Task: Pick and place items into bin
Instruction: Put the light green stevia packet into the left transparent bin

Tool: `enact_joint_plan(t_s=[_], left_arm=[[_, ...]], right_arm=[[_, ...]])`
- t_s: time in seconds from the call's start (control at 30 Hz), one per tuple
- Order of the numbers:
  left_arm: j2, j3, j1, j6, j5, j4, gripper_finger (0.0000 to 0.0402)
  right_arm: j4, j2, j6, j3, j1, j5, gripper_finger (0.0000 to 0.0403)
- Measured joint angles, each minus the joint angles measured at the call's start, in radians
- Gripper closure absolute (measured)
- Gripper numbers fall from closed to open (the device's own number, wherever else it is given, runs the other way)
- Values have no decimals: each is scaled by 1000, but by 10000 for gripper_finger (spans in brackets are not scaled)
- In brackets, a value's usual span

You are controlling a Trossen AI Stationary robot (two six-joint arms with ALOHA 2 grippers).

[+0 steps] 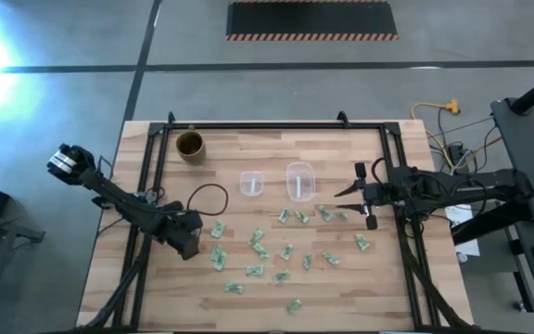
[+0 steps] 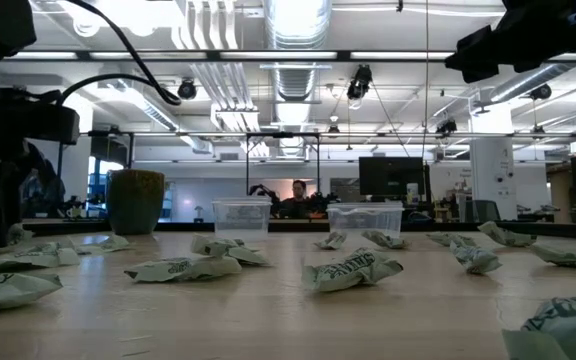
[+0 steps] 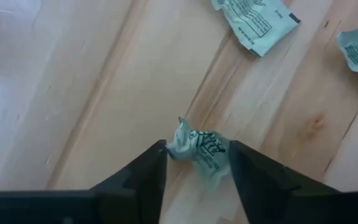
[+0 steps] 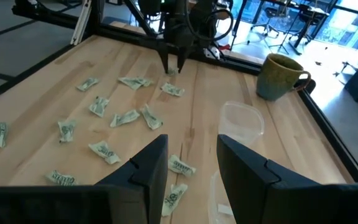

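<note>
Several small green-and-white wrappers (image 1: 260, 249) lie scattered on the wooden table (image 1: 156, 297). My left gripper (image 1: 191, 249) points down at the table's left part. Its open fingers stand on either side of one crumpled wrapper (image 3: 199, 148) that lies on the wood. Two clear plastic tubs (image 1: 251, 183) (image 1: 299, 181) stand toward the far middle. My right gripper (image 1: 346, 193) hovers open beside the right tub with nothing between its fingers (image 4: 148, 174). My left gripper comes at the crumpled wrapper from above, a fingertip (image 3: 157, 155) at each of its two sides. The wrapper's edges (image 3: 171, 146) reach both fingertips, but I cannot tell whether they touch. The wrapper lies on the table.
A brown cup (image 1: 190, 145) stands at the far left corner, and a black cable loop (image 1: 207, 199) lies near my left arm. A black frame rail (image 1: 276, 128) borders the table. Bare wood lies along the near left.
</note>
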Motion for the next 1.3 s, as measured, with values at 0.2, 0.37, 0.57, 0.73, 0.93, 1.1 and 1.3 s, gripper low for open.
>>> enact_joint_plan(t_s=[0.2, 0.37, 0.57, 0.73, 0.93, 1.1, 1.3], left_arm=[[0, -3, 0, 0, 0, 21, 314], [0, 0, 0, 0, 0, 20, 364], [0, 29, 0, 3, -8, 21, 395], [0, 95, 3, 63, -95, 17, 394], [-1, 191, 30, 220, -379, 25, 394], [-1, 213, 91, 429, -594, 153, 394], [10, 188, 233, 759, -604, 478, 393]], right_arm=[[29, 40, -9, 0, 0, 0, 275], [34, 56, -15, 0, 0, 0, 275], [37, 53, -18, 0, 0, 0, 275], [45, 55, -18, 0, 0, 0, 275], [51, 54, -18, 0, 0, 0, 275], [56, 55, -18, 0, 0, 0, 275], [72, 55, -11, 0, 0, 1, 275]])
